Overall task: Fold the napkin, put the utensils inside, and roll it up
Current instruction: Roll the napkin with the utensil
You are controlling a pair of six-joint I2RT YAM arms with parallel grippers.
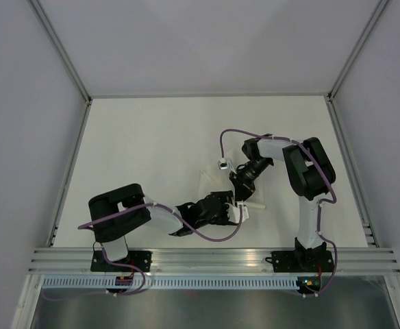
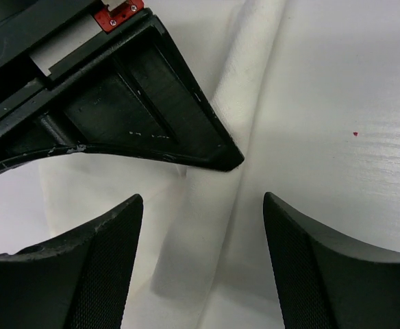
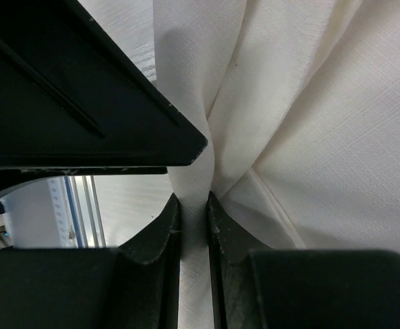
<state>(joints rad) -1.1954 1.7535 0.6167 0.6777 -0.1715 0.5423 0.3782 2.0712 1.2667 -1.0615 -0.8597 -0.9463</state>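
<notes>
napkin: napkin (image 3: 303, 137) sits near the middle of the surface (image 1: 152, 137), toward the near edge, between my two arms. It is bunched and creased, not laid flat, and the arms hide part of it from above.
cloth shape: the left wrist view shows a long raised ridge running up the frame. The right wrist view shows pleats fanning out from one pinch point.
utensil: not visible in any view. I can't tell whether it's under the cloth, under an arm or out of frame.
right gripper: right gripper (image 3: 193, 226) is closed down to a thin slot with a gathered fold of napkin clamped between the jaws. The grip looks solid, with several layers in the pinch.
left gripper: left gripper (image 2: 202, 199) is wide open and holding nothing. Its jaws straddle the cloth ridge, and the right gripper's body crowds in just above it.
spacing: the two grippers are very close, nearly touching over the cloth.
step: my read is the fold stage, mid-manipulation. Nothing here looks like a tidy fold or a finished roll.
next move: probably close the left on the ridge or an edge so both ends are held, then draw the cloth taut and lay it over flat.
needs: a clean edge grab, not a wad, and room between the grippers before either one moves.
risk: a multi-layer pinch could drag the whole napkin instead of folding it. Finger collision is likely at this spacing.
</notes>
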